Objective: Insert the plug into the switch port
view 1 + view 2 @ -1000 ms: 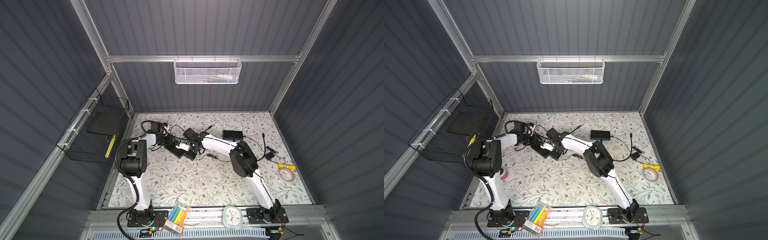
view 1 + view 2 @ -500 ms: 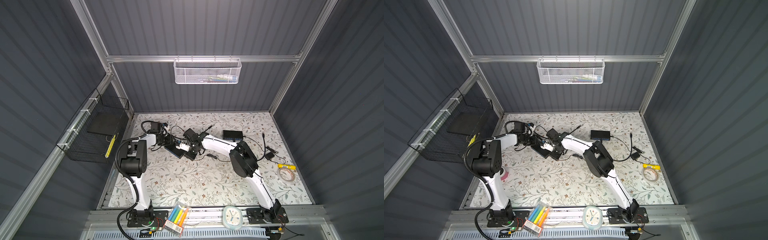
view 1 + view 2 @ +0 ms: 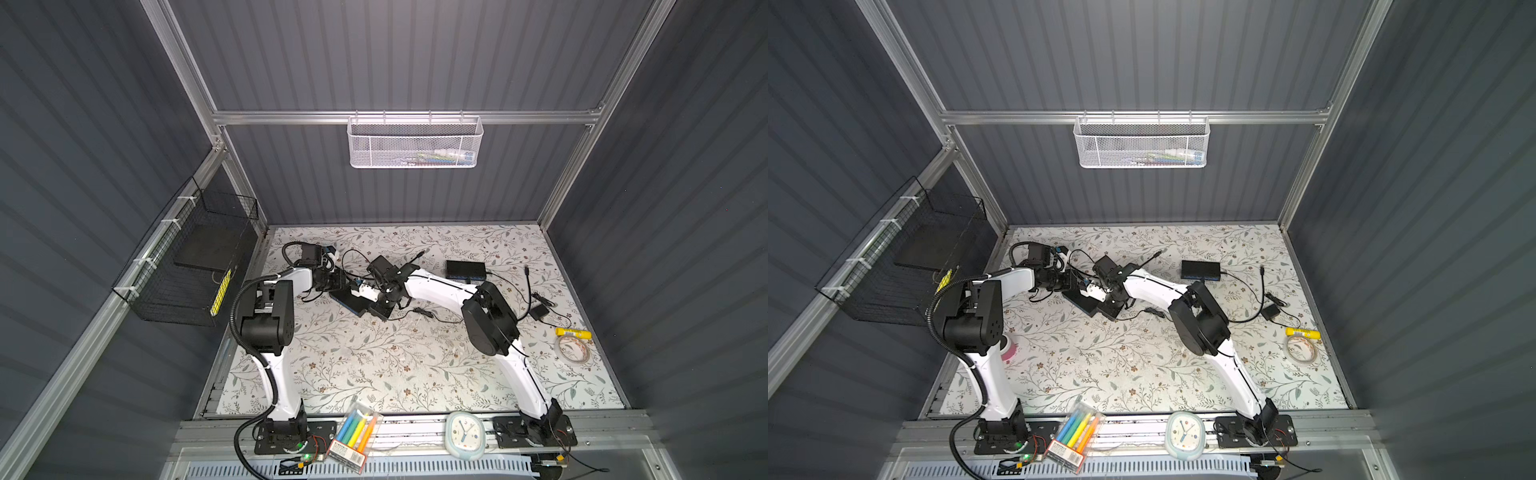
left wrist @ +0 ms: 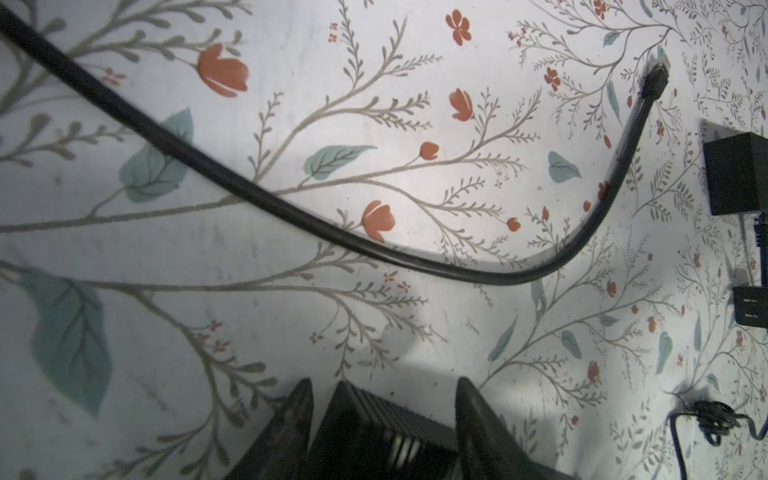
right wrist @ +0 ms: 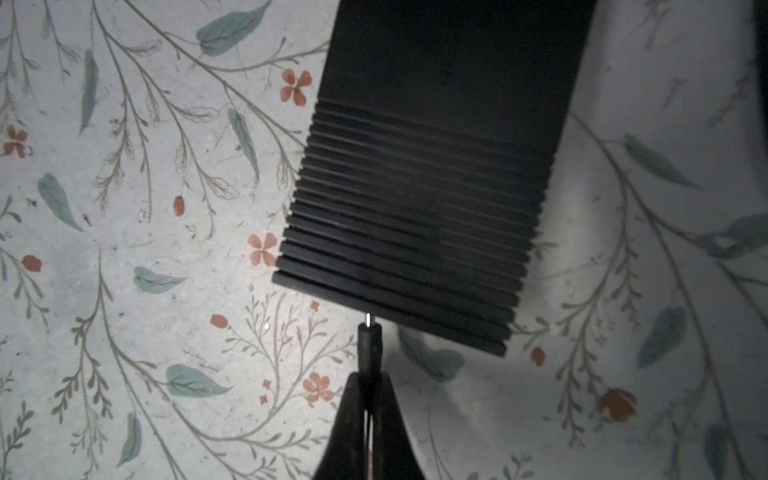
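1. Right gripper was pictured clamped shut on the plug, its silver tip held at the near edge of the ribbed black switch on the tabletop.
2. Left gripper was seen closed partway around the switch's far end, apparently bracing it.
3. Grasp and alignment were judged done. The port was hidden and the plug was not seen seated, so the final push was judged outstanding.
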{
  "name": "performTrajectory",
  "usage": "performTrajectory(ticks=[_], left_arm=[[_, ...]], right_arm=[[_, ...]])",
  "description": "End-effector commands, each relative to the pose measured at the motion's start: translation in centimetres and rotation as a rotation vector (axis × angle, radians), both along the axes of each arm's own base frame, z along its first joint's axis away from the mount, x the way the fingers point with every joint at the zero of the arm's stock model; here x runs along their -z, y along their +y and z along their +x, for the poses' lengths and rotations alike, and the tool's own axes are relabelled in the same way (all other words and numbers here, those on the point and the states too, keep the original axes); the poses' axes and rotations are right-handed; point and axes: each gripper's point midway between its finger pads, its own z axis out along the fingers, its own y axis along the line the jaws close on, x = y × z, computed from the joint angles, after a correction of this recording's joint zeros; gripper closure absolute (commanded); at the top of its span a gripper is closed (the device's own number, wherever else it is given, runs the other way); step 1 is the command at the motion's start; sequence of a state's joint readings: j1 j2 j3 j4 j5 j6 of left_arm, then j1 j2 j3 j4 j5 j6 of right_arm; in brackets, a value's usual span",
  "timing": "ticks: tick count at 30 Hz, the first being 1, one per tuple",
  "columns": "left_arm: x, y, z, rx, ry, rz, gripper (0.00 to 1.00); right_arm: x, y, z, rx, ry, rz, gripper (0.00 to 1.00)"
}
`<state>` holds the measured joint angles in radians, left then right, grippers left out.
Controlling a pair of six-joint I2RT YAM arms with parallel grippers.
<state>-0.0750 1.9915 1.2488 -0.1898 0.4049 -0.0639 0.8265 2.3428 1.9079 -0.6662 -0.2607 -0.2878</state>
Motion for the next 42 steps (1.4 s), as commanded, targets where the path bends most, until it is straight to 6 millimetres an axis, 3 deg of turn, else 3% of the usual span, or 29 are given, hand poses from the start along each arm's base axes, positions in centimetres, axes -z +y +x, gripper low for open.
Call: performTrajectory(ticks=[1, 27, 35, 42], left_arm=[[-0.5, -0.6, -1.3, 0.010, 0.036, -0.031, 0.45], [-0.9, -1.2, -2.8, 0.013, 0.045, -0.082, 0.46], [-0.5, -1.6, -3.4, 0.015, 0.057, -0.102, 0.47], [0.2, -1.9, -3.8, 0.023, 0.072, -0.105, 0.47]], right_arm=[[-2.2, 1.0, 0.4, 0.003, -0.033, 0.055, 1.00], [0.4, 0.9, 2.4, 0.072, -0.033, 0.004, 1.00], [0.2, 1.5, 3.1, 0.068, -0.053, 0.016, 1.00], [-1.7, 1.8, 3.8, 0.065, -0.093, 0.032, 1.00]])
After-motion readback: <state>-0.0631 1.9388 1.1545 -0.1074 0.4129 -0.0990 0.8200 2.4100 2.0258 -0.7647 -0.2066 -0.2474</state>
